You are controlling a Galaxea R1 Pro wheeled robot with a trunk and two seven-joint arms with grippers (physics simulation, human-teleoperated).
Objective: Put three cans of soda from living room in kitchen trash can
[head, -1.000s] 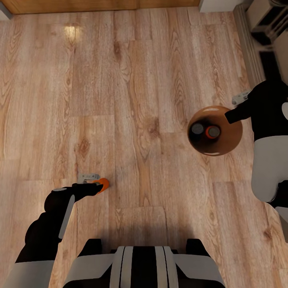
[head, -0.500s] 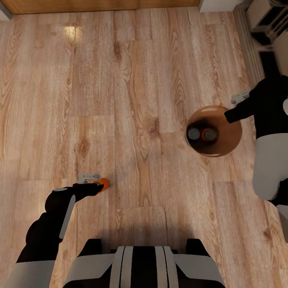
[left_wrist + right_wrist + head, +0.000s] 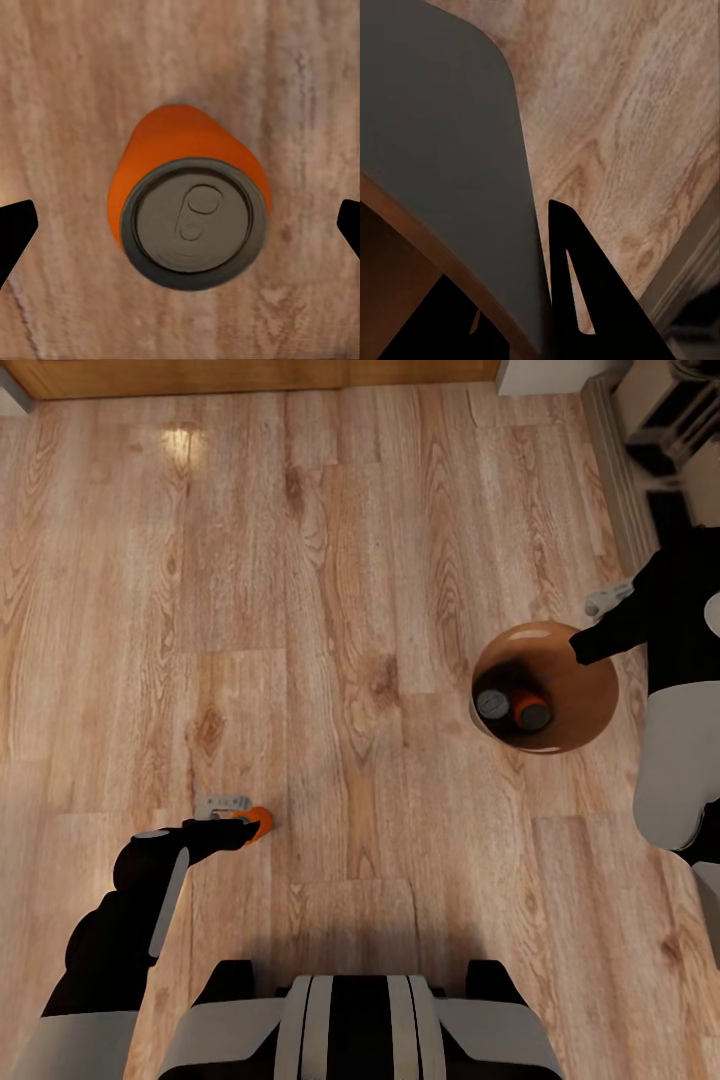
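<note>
The round brown tash can (image 3: pixel 572 705) hangs tilted above the plank floor at the right. Two soda cans lie inside it, one showing its grey top (image 3: pixel 492 704) and one showing orange (image 3: pixel 531 712). My right gripper (image 3: pixel 581 650) is shut on the bin's rim, with the bin's wall (image 3: pixel 450 150) between its dark fingers (image 3: pixel 577 292). A third can of soda (image 3: pixel 260 820) stands upright on the floor at the left. My left gripper (image 3: pixel 238 826) hangs just over this can (image 3: pixel 191 217), open, its fingertips (image 3: pixel 15 232) wide apart on either side.
A wood panel (image 3: pixel 250 372) runs along the far edge of the floor. Pale units and a dark strip (image 3: pixel 670 420) stand at the far right, beyond a grey baseboard (image 3: pixel 615 480). My base (image 3: pixel 350 1020) sits at the near edge.
The tash can has shifted a little to the right with my right gripper on its rim, and the two cans inside have slid. My left arm and its can have not moved.
</note>
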